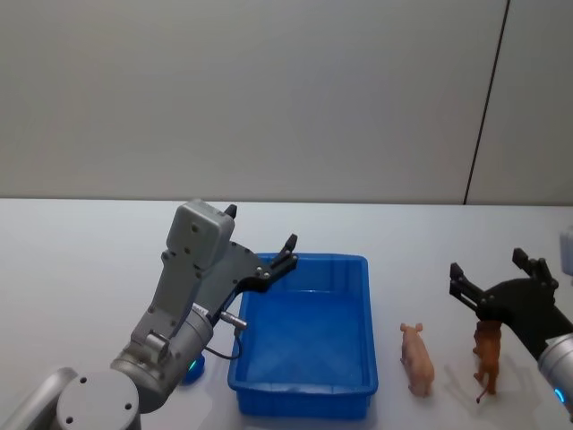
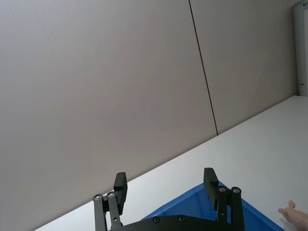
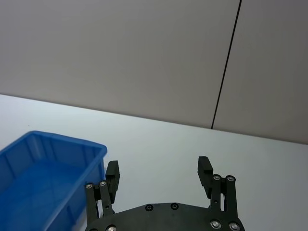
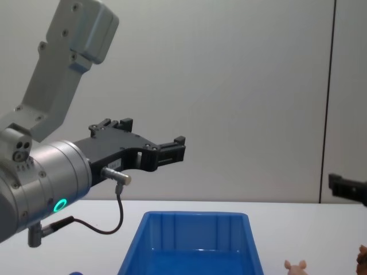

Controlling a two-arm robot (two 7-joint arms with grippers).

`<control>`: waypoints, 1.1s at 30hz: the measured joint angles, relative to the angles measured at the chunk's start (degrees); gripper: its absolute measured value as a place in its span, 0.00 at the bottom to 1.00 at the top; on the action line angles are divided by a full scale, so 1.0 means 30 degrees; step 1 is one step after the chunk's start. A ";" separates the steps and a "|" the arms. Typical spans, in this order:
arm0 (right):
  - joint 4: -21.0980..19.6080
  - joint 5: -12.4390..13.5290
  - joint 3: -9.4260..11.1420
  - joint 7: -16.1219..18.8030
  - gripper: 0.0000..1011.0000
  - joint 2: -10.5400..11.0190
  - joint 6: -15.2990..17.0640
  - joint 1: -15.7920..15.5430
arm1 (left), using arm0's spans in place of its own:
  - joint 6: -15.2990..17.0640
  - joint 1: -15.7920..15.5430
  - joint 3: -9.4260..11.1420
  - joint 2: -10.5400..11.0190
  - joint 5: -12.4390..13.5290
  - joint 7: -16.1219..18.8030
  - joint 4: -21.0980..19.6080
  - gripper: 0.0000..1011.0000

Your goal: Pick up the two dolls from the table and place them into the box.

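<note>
Left gripper [image 1: 260, 227]: released, jaws spread, nothing held, poised above the far left corner of the blue box [image 1: 304, 400]; right gripper [image 1: 488, 265]: likewise released and empty, hanging just above and behind the brown animal [image 1: 487, 351].

Nothing done so far, by the look of it: box bare inside; both dolls on the white table [image 1: 89, 269], to the right of the box; pink pig [image 1: 417, 358] between box and brown animal, near both, touching neither. Left to do: both grasps, both carries, both drops.

Pig on its feet, long axis near-to-far, roughly along the box's long side; ears seemingly at the far end, so probably facing away. Brown animal likewise lengthwise near-to-far; head end hard to tell.
</note>
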 joint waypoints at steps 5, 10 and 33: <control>0.0191 -0.0287 -0.0048 -0.0448 0.99 -0.0109 0.0651 0.0008 | 0.0000 0.0000 0.0000 0.0001 0.0000 0.0001 0.0000 0.99; 0.0262 -0.0642 -0.0130 -0.1007 0.99 -0.0214 0.1301 -0.0140 | 0.0000 -0.0001 0.0000 0.0001 0.0000 0.0000 0.0000 0.99; 0.0400 -0.1334 -0.0349 -0.3141 0.99 -0.0763 0.3342 -0.1044 | 0.0000 -0.0001 0.0000 0.0001 0.0000 0.0000 0.0000 0.99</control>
